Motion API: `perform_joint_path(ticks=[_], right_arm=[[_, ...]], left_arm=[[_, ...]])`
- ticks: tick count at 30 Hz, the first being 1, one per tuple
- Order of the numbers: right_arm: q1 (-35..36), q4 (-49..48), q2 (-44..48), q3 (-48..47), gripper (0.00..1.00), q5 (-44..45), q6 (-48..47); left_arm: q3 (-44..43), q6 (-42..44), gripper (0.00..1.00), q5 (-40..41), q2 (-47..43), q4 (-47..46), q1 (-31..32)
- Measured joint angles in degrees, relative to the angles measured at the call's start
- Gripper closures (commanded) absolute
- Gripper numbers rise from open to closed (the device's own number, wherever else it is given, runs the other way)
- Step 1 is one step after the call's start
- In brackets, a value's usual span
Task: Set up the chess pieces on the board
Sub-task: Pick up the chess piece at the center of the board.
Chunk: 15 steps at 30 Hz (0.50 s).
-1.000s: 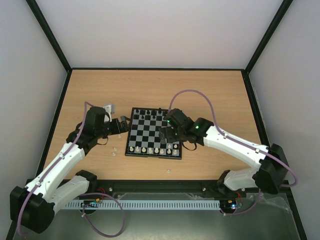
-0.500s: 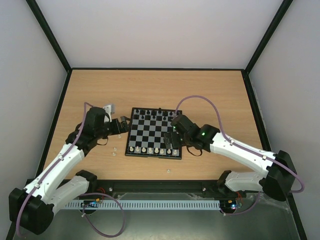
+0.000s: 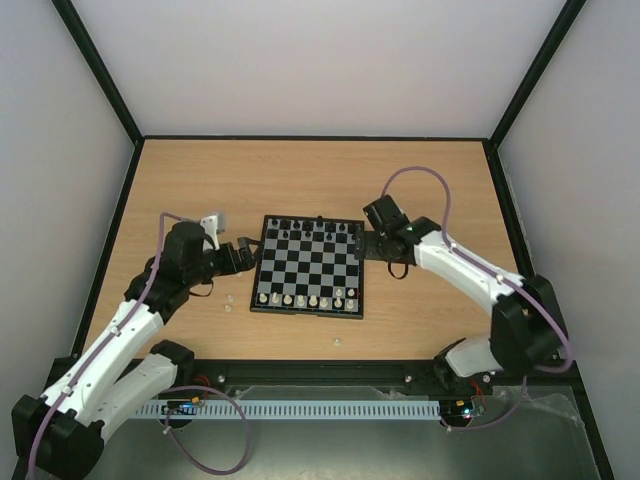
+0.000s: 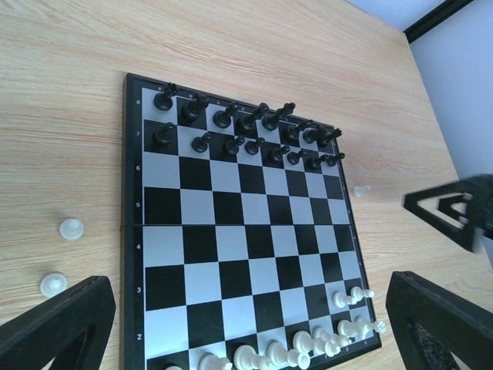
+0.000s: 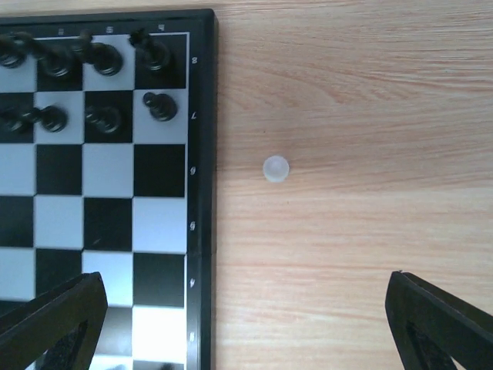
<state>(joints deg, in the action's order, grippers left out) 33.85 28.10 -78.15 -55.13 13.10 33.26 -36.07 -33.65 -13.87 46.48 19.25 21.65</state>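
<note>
Right pincer [image 5: 246, 320] gapes wide, empty; a small whitish round pawn [image 5: 276, 169] sits just ahead, beside the black-and-pale chequered board [image 5: 202, 116].

The table [image 3: 300, 170] is light brown wood with thin lines running along it. A black edge [image 3: 310, 137] goes round it. Three plain walls stand close by: a back wall [image 3: 320, 60], a left wall [image 3: 50, 200] and a right wall [image 3: 590, 180], all nearly white. Black bars [image 3: 95, 65] run up the two far corners. At the near side lies a grey metal strip [image 3: 540, 440] with a long white slotted rail [image 3: 320, 409]. The light is soft and even.
</note>
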Motion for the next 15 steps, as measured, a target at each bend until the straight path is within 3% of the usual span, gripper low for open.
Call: perform_joint_path(ticks=[5,15], right_arm=[[-2.38,-0.26,-8.17,-3.45,0.01,-1.01,-1.22],[-3.15,-0.13,-8.07,-5.16,0.02,0.90,-2.93]], left_arm=[[0.11,0.04,0.01,-1.22,-0.85,-0.04,0.26],[1.27,-0.26,0.01,-1.66,-2.16,-0.98,0.57]])
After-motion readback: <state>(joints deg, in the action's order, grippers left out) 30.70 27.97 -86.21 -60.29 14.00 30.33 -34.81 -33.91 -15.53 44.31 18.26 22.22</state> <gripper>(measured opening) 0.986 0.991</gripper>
